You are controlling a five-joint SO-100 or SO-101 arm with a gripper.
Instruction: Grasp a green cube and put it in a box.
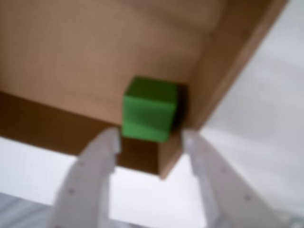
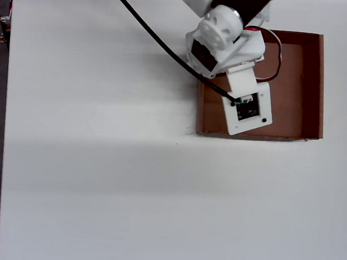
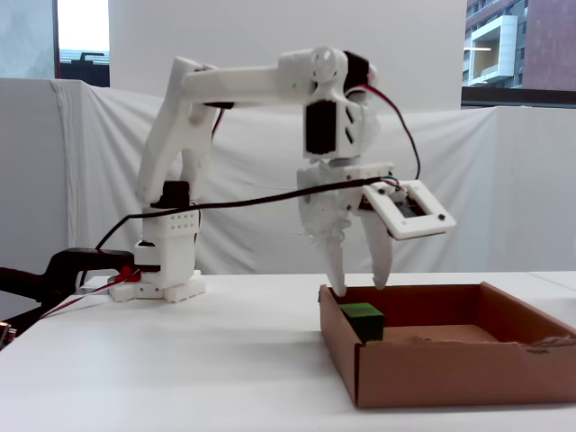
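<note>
Resting on the floor of the box (image 3: 504, 364), the green cube (image 3: 363, 321) sat tucked into a corner, close against two of the low cardboard walls. In the wrist view the cube (image 1: 148, 109) lay just beyond the fingertips of the pincer (image 1: 151, 135), whose two white fingers were spread apart with nothing between them. From the fixed view the pincer (image 3: 357, 286) hung above the cube, its tips near the box rim and clear of the cube's top. Seen from overhead, the arm covered the cube, and the box (image 2: 314, 87) stood on the white worktop (image 2: 96, 178).
</note>
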